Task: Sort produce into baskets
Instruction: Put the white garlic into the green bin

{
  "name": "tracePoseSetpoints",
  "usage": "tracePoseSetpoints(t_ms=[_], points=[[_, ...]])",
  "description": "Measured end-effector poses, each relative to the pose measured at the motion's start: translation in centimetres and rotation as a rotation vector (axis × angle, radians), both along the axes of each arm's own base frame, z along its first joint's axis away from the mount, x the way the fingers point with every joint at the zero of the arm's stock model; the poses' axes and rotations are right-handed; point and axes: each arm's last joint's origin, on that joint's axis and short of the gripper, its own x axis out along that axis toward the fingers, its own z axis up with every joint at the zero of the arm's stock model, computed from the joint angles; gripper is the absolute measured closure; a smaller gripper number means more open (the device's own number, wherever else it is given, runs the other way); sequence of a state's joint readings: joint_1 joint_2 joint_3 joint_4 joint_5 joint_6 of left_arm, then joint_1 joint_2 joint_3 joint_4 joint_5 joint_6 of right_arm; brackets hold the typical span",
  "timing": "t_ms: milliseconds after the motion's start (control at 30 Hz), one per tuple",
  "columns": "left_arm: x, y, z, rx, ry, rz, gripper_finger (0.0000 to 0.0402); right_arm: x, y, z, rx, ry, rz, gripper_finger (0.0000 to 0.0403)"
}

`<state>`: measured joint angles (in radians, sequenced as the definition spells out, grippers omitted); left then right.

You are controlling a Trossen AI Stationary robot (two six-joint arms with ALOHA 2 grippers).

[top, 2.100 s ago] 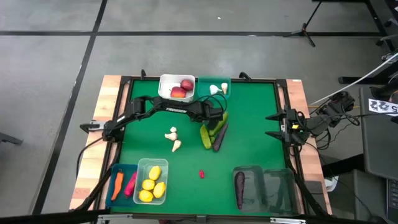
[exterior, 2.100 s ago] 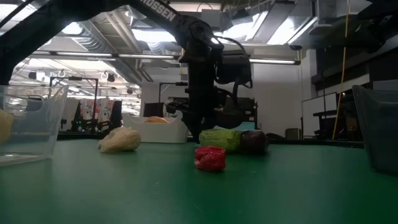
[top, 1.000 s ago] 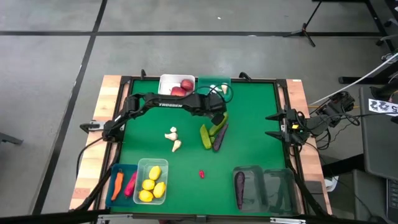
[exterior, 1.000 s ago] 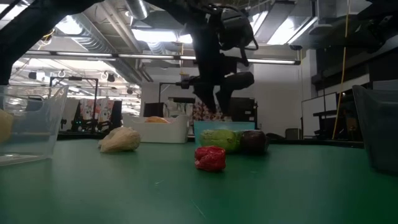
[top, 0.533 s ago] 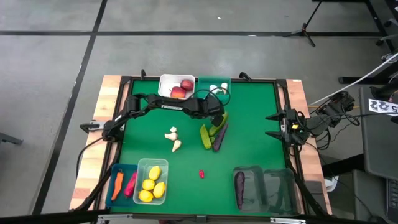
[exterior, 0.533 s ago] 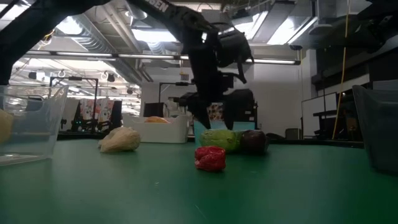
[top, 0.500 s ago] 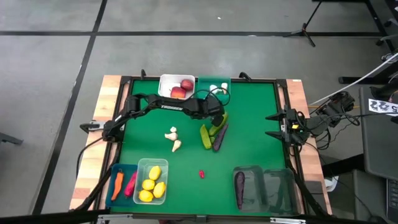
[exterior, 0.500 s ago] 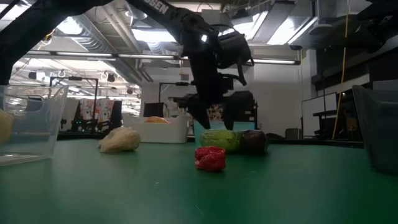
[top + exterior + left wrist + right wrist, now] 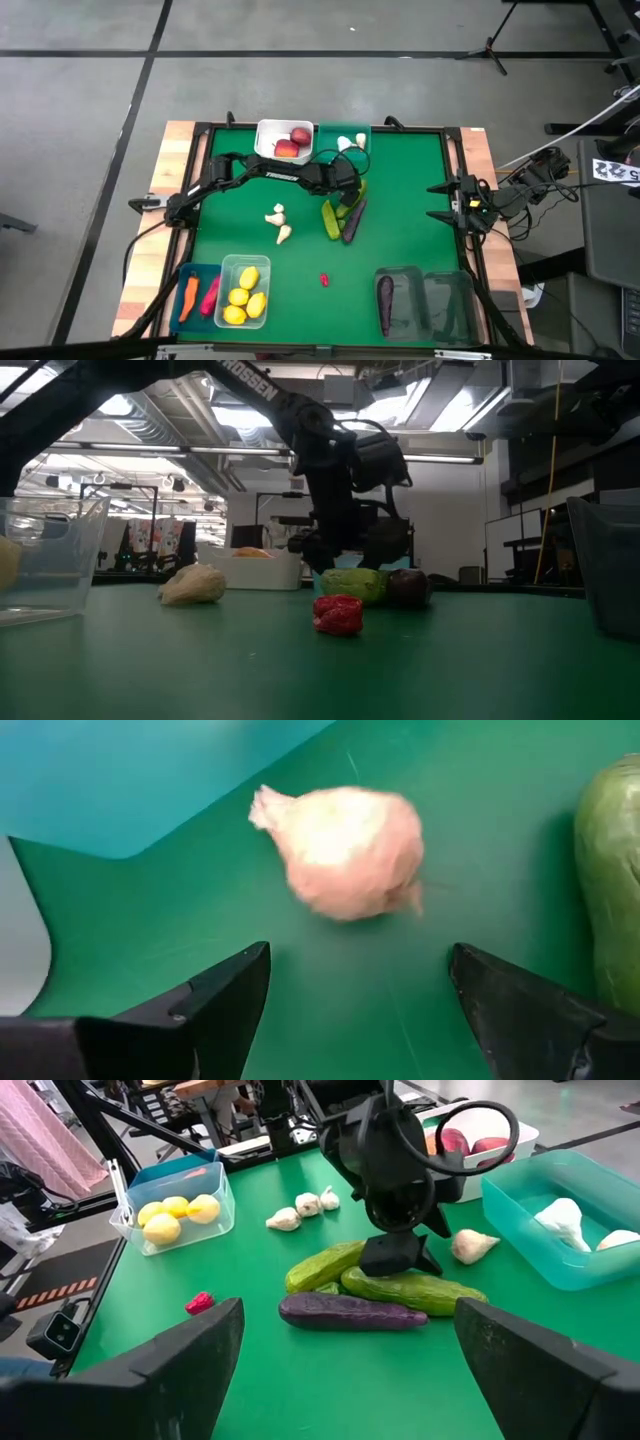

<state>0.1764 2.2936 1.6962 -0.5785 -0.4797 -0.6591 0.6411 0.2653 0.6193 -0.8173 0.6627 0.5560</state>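
1. Now: left gripper (image 9: 355, 1010) open, hovering over garlic (image 9: 345, 850) lying on mat just beside teal basket (image 9: 130, 775).
2. Probably light, rounded, prone to rolling; pinch across bulb's widest part.
3. Right gripper (image 9: 340, 1370) open, parked at table edge.

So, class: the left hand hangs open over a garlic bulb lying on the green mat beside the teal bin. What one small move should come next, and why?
Probably lower the left hand and close it on the garlic bulb. Its open fingers are just short of the bulb, which lies loose on the mat just outside the teal bin that holds other garlic.
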Motion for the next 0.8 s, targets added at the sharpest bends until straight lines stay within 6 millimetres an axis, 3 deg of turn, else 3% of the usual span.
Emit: tracePoseSetpoints(t_ms=[400,800], points=[[0.43,-0.17,0.21,0.051,0.015,-0.065,0.0094,0.0,0.0,0.0,0.0,0.0,0.0,0.0042],[0.74,0.74,0.52,0.072,-0.06,-0.003,0.0094,0.0,0.0,0.0,0.0,0.0,0.0,0.0042]])
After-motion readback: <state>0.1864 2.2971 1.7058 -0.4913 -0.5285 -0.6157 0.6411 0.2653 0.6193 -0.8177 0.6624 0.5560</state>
